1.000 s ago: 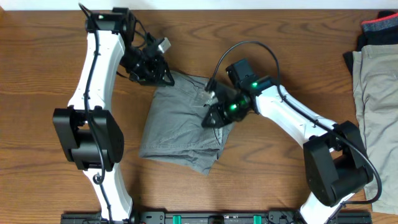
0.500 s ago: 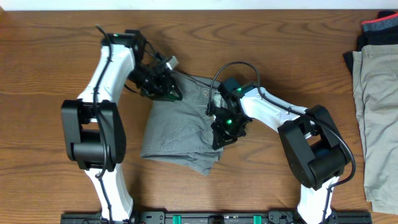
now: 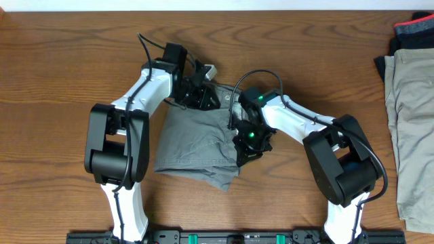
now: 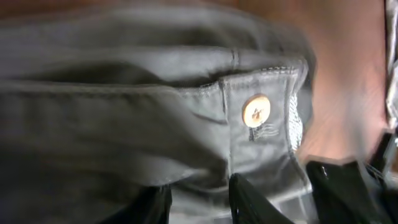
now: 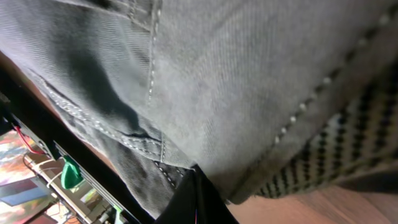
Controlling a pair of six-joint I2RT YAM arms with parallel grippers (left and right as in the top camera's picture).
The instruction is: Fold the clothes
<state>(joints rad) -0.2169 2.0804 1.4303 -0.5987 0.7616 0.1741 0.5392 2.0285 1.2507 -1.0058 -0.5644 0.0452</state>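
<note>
Grey shorts (image 3: pixel 190 146) lie folded on the table's middle. My left gripper (image 3: pixel 203 98) is at their top edge by the waistband. In the left wrist view its two black fingers (image 4: pixel 245 199) are apart over the grey cloth, just below the waistband button (image 4: pixel 256 111); the gripper (image 4: pixel 199 202) is partly open and not holding the shorts (image 4: pixel 124 106). My right gripper (image 3: pixel 245 150) rests on the shorts' right edge. In the right wrist view its tips (image 5: pixel 196 196) are pressed together against the seamed grey cloth (image 5: pixel 217 74), next to a checked lining (image 5: pixel 348 143).
Pale khaki trousers (image 3: pixel 410 115) lie along the table's right edge, with a dark garment with a red band (image 3: pixel 413 30) above them at the far right corner. Bare wooden tabletop (image 3: pixel 47 102) lies to the left of the arms.
My left gripper moved right and toward the front, onto the shorts' waistband. My right gripper slid down the shorts' right edge and stayed shut.
</note>
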